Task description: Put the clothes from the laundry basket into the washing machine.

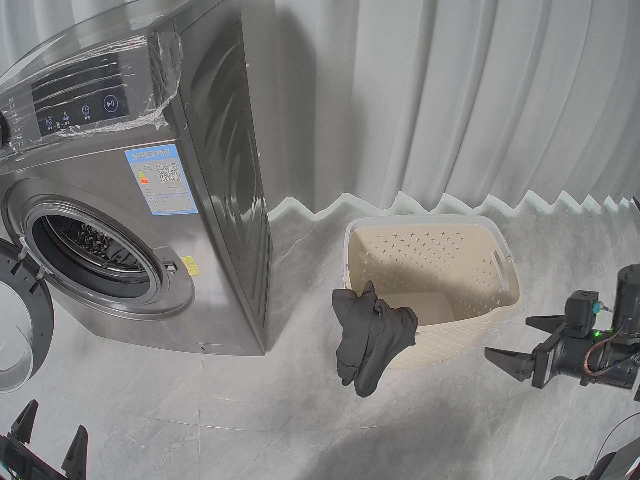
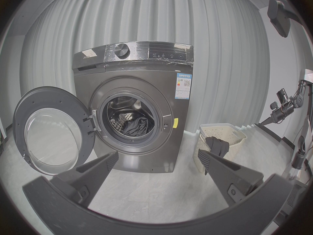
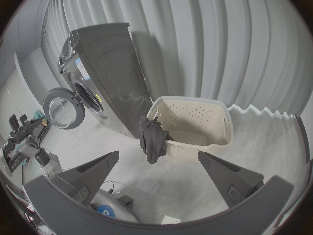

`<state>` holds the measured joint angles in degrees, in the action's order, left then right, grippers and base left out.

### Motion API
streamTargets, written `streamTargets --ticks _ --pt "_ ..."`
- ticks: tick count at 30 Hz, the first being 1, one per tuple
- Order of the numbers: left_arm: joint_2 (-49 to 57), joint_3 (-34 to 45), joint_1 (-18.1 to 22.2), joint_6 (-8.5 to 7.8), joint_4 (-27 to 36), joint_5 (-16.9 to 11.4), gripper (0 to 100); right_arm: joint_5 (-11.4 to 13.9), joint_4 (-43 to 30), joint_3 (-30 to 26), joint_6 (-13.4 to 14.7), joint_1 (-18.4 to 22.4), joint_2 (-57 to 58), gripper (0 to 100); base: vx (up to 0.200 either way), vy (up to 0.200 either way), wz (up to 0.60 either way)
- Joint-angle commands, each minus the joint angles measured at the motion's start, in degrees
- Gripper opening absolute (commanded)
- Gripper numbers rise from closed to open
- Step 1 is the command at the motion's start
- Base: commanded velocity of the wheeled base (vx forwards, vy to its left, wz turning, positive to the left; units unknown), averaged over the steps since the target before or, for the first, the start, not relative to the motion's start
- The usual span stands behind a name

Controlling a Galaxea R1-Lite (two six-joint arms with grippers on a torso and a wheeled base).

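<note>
Dark garment (image 1: 370, 341) draped over the left front corner of the basket (image 1: 427, 220), hanging lengthwise down the outside wall. Right gripper (image 1: 510, 337) near the basket's other side, closer of the two, fingers spread and empty, aimed across toward the garment. Left gripper (image 1: 55, 418) well apart from the basket, likewise spread.

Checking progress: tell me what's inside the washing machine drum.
A dark garment lies at the bottom of the washing machine drum. The door ring hides the drum's nearest floor.
</note>
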<state>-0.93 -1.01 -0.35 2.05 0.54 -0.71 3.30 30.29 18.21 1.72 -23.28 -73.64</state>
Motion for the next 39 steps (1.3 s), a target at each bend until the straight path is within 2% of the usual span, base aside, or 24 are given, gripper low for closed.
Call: streamTargets --ticks 1,8,11,14,15,21,24,32,39 --pt "0.9 0.8 0.0 0.06 0.0 -0.1 100 -0.9 0.4 2.2 -0.4 -1.7 -7.7 100 0.0 0.0 0.0" --pt "0.9 0.8 0.0 0.06 0.0 0.0 100 -1.1 1.6 5.7 0.0 -4.4 -14.9 100 0.0 0.0 0.0" --pt "0.9 0.8 0.0 0.06 0.0 0.0 100 -1.3 5.0 5.9 -0.2 -4.6 -18.4 100 0.0 0.0 0.0" --pt "0.9 0.8 0.0 0.06 0.0 0.0 100 -1.3 5.2 5.9 -0.2 -4.6 -18.6 100 0.0 0.0 0.0" --pt "0.9 0.8 0.0 0.06 0.0 0.0 100 -2.6 8.5 6.7 -0.2 -4.6 -23.0 100 0.0 0.0 0.0" --pt "0.9 0.8 0.0 0.15 0.0 0.0 100 -3.0 11.5 7.7 -0.2 -4.6 -28.0 100 0.0 0.0 0.0" --pt "0.9 0.8 0.0 0.15 0.0 0.0 100 -4.1 14.5 9.8 -0.8 -4.5 -34.3 100 0.0 0.0 0.0" --pt "0.9 0.8 0.0 0.06 0.0 0.0 100 -4.2 18.0 12.6 -1.2 -4.8 -41.8 100 0.0 0.0 0.0" --pt "0.9 0.8 0.0 0.15 0.0 0.0 100 -4.1 19.9 17.5 -1.3 -5.0 -48.5 100 0.0 0.0 0.0"
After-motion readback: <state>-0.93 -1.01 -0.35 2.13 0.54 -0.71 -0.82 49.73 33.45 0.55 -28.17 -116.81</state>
